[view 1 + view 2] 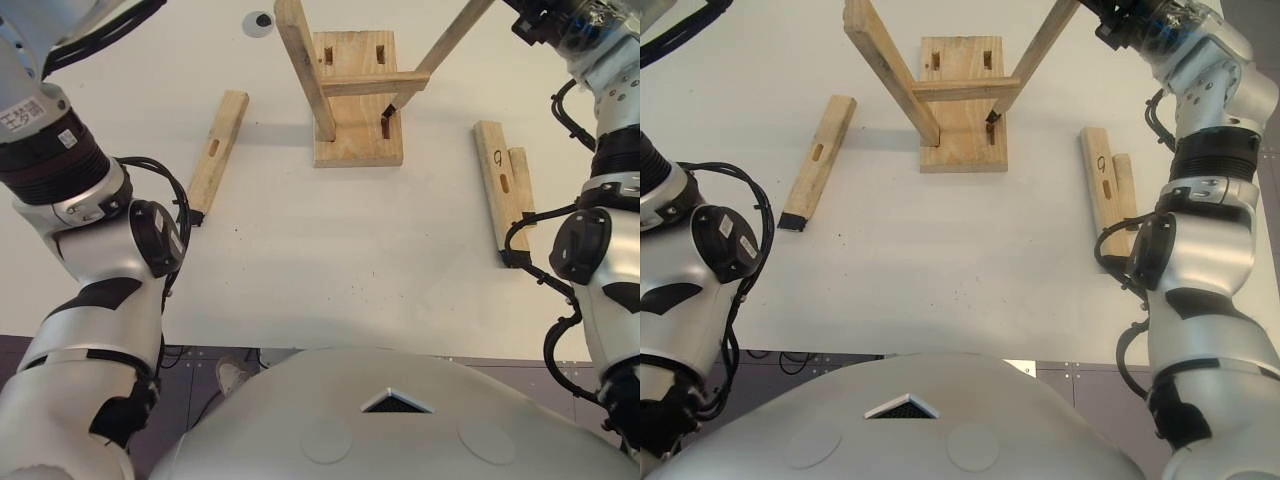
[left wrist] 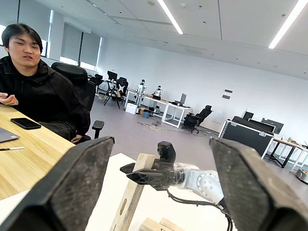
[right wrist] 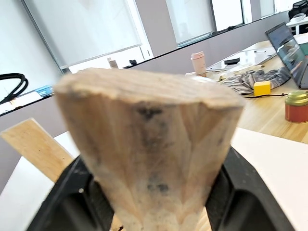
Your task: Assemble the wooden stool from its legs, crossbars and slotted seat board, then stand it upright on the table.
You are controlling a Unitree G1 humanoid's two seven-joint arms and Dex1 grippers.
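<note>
The slotted seat board (image 1: 352, 148) lies flat at the table's far middle. Two legs stand tilted on it, one (image 1: 305, 70) on the left and one (image 1: 447, 42) on the right, joined by a crossbar (image 1: 372, 84). My right gripper (image 1: 1112, 16) is shut on the top end of the right leg (image 3: 149, 139), with its jaws on both sides of the wood. In the left wrist view my left gripper (image 2: 161, 185) is open and holds nothing. It hangs in the air to the left of the stool frame, facing the right gripper (image 2: 147, 175).
A loose leg (image 1: 218, 150) lies on the table's left side. Another loose leg (image 1: 498, 190) lies on the right with a short crossbar (image 1: 519, 185) beside it. A round hole (image 1: 262, 20) is in the table's far part. The white table (image 1: 330, 270) ends just before my body.
</note>
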